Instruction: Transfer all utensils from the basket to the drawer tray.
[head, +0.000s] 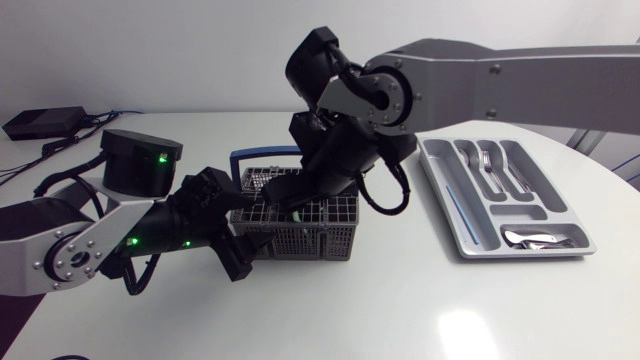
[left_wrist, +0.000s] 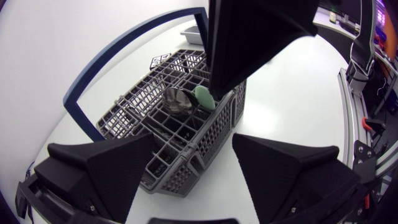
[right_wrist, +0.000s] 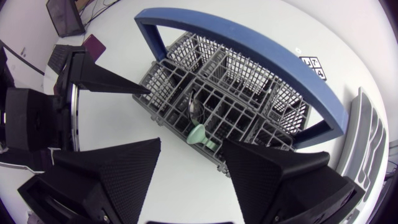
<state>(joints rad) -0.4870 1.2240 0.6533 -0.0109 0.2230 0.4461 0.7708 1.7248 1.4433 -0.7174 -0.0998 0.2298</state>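
Observation:
The grey wire basket (head: 312, 240) with a blue handle (head: 262, 152) stands mid-table. In one of its cells are a metal spoon (right_wrist: 196, 109) and a mint-green utensil end (right_wrist: 203, 135); both also show in the left wrist view, the spoon (left_wrist: 177, 99) beside the green piece (left_wrist: 204, 96). My right gripper (right_wrist: 189, 183) hovers open just above that cell, fingers either side of the green piece without touching it. My left gripper (left_wrist: 193, 183) is open at the basket's (left_wrist: 208, 140) near corner, which lies between its fingers. The grey drawer tray (head: 447, 205) lies to the right.
The tray holds forks (head: 490, 165) in a long slot and spoons (head: 540, 237) in its front slot. My right arm (head: 500, 85) spans over the table from the right. A black box and cables (head: 45, 122) lie at the far left.

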